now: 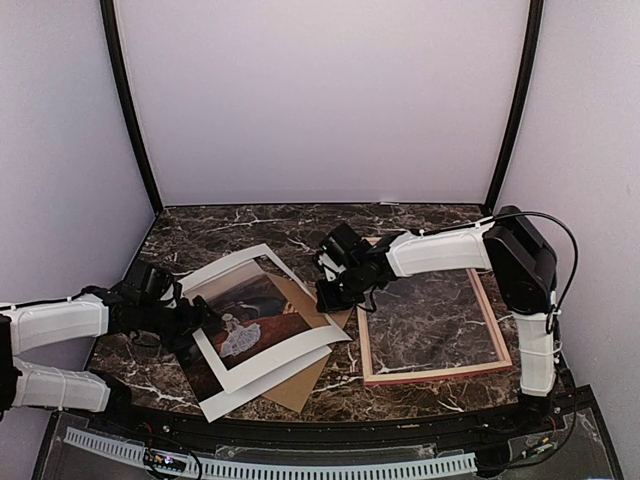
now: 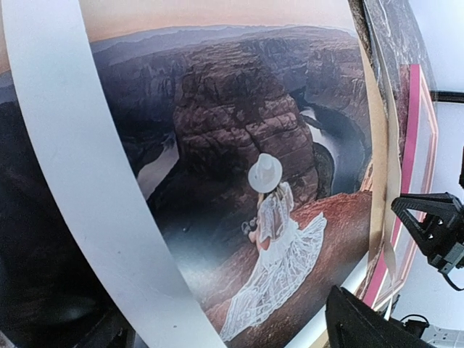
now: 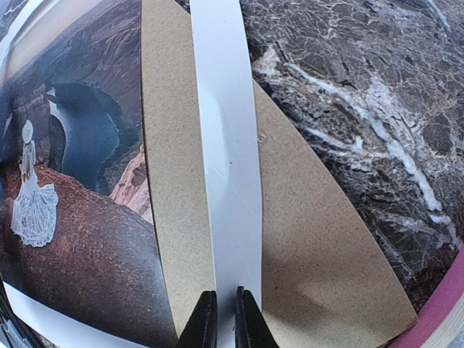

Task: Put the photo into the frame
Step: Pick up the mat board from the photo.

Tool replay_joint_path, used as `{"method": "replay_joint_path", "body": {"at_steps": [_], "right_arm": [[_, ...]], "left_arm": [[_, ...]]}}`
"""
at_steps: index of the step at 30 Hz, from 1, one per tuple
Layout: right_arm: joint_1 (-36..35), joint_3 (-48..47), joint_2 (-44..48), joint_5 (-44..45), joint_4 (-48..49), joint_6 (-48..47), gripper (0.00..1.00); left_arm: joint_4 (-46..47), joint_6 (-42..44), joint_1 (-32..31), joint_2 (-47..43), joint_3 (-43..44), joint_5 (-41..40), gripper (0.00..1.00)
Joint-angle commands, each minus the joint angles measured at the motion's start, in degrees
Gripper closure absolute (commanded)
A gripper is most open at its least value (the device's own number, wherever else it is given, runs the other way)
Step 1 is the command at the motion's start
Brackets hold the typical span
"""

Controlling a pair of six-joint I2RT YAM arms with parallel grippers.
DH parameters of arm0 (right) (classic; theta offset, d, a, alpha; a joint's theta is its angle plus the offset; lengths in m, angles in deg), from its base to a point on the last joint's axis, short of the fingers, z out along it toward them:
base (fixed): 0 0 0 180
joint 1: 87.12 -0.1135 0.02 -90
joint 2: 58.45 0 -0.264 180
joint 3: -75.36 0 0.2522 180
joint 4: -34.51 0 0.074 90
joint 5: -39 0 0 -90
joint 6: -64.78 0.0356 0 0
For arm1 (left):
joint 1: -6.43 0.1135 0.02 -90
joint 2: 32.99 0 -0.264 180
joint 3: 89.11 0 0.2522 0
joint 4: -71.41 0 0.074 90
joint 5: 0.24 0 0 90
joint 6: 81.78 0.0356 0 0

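White mat [image 3: 225, 181], pinched in the right end effector [image 3: 226, 319], covers the photo [image 1: 250, 310] just left of the frame [image 1: 435, 371], left end effector [image 1: 190, 318] open farther left; apparently mat-clearing, next needs photo grasp.

russet photo [image 1: 255, 300], white mat [image 1: 222, 266], pink frame [image 1: 435, 375]; dark veined table [image 1: 230, 225]

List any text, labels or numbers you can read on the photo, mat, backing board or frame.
None readable. The photo shows only a canyon and a white-dressed figure; the white mat, cardboard board and frame show no print on their visible faces.
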Motion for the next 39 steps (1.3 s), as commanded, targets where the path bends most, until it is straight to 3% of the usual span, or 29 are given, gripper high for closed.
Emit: {"method": "replay_joint_path", "body": {"at_steps": [1,15,26,39], "right_arm": [[0.3,1.1,1.5,-0.9,0.9,0.8,0.89],[0.3,0.8,0.4,-0.4,0.5,0.5,0.89],[0.3,1.1,-0.2,0.3,0.4,0.1,0.89],[0.3,1.0,-1.0,0.1,0.8,0.3,0.89]], "left_arm": [[8.0,-2.6,2.7,-0.7,-3.7,5.7,0.08],[14.1,-4.9,5.0,-4.3,-3.5,8.8,0.22],[10.1,-4.9,5.2,-7.6,1.3,6.4,0.30],[4.5,-4.8,5.2,-9.3,4.6,4.1,0.55]]}}
